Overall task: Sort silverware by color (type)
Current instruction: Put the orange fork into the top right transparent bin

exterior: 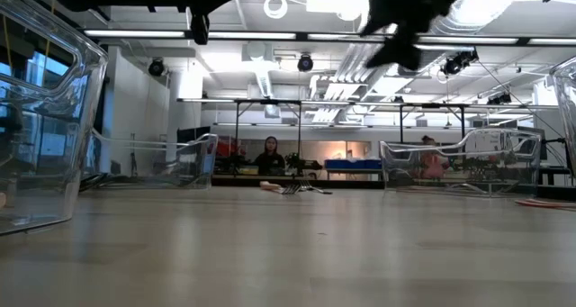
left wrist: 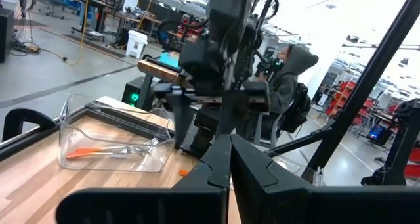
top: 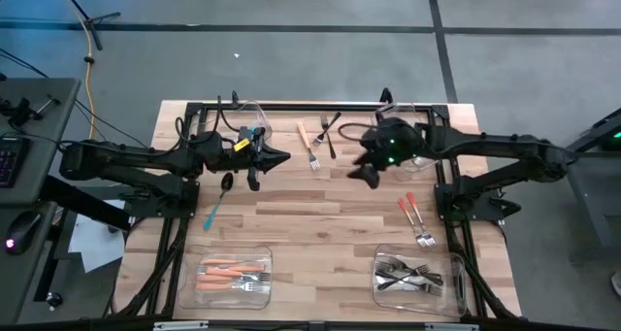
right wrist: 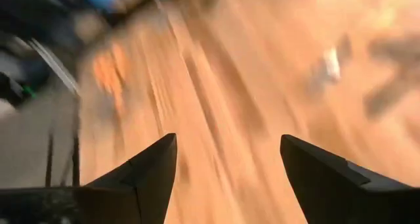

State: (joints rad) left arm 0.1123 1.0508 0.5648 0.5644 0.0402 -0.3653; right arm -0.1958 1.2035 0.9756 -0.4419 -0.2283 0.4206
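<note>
Loose silverware lies on the wooden table: an orange-handled fork and dark forks at the far middle, a teal-handled spoon at the left, and two red-orange forks at the right. My left gripper hovers shut and level over the far middle and holds nothing. My right gripper hangs open above the table to the right of it, slanting down. Nothing is between its fingers.
A clear bin at the near left holds orange-handled pieces. Another at the near right holds dark forks. Two more bins stand at the far edge; the right one holds an orange-handled fork. A person sits beyond the table.
</note>
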